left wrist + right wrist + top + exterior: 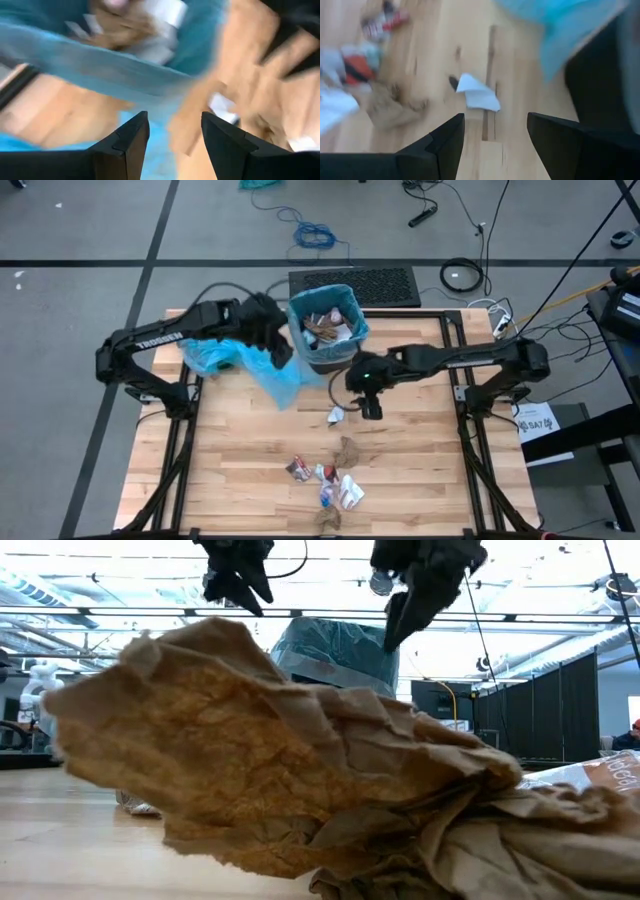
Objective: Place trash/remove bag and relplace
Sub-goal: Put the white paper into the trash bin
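Bin [328, 328]: back-centre of desk [240, 470], bagged, part-filled.
Trash [330, 480]: heap at front of desk; white scrap [336, 416] nearer bin.
L gripper [283, 345]: by bin rim, fingers part open, empty.
R gripper [371, 410]: above desk near scrap, fingers part open, empty.
Tip: R drops straight onto scrap, pinches at centre, lifts over rim.

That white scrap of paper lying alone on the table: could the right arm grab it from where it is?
Probably yes. The right tool hovers open beside the white scrap, with only bare table between them and nothing covering it.

Open right end effector [492, 135] above white paper scrap [479, 93].
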Controlling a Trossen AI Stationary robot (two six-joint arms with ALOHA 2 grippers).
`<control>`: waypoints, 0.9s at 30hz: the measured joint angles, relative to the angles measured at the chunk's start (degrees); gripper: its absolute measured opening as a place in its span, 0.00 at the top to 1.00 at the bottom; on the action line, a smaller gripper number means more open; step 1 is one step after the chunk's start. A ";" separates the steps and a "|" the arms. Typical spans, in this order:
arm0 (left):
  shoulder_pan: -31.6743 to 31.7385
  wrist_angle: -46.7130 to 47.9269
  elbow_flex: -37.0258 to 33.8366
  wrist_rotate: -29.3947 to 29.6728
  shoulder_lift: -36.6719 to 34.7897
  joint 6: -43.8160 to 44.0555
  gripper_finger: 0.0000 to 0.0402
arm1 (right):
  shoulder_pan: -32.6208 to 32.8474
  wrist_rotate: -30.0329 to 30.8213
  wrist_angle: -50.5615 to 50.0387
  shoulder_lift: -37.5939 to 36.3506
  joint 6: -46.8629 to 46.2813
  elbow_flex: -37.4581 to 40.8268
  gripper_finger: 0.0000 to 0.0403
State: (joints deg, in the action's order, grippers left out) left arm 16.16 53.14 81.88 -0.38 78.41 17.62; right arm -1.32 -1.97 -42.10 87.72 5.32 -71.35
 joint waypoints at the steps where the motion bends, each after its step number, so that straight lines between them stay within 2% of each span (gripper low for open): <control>1: -1.97 -0.51 -0.68 0.00 -0.04 -0.08 0.54 | 0.15 -0.01 -0.04 1.30 2.02 0.00 0.48; 4: -7.58 -4.07 -4.35 -0.01 -1.17 2.55 0.54 | 0.45 -0.04 -0.09 5.08 7.59 0.00 0.48; 9: -16.23 -16.39 -13.75 1.40 -4.09 10.87 0.54 | 1.49 0.15 -0.07 10.29 15.75 0.00 0.48; 15: -24.12 -32.93 -23.93 7.38 -8.35 20.35 0.54 | 3.34 0.61 1.16 14.84 27.39 0.00 0.48; 20: -30.02 -39.71 -28.85 15.06 -10.11 26.20 0.54 | 4.48 0.93 5.90 18.22 32.57 0.00 0.48; 23: -33.83 -39.49 -29.79 20.49 -10.86 27.93 0.54 | 4.82 2.17 9.45 20.14 34.39 0.00 0.50; 25: -35.78 -39.79 -29.89 23.48 -10.98 29.42 0.54 | 4.84 4.28 11.53 21.52 35.17 -0.04 0.54; 27: -37.03 -38.97 -30.05 24.97 -10.88 30.10 0.54 | 4.80 4.85 10.81 23.03 35.65 -0.04 0.62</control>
State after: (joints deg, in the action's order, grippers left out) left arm -20.86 14.17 51.83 24.58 67.53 47.72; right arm 3.48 2.87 -31.29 110.76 40.97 -71.40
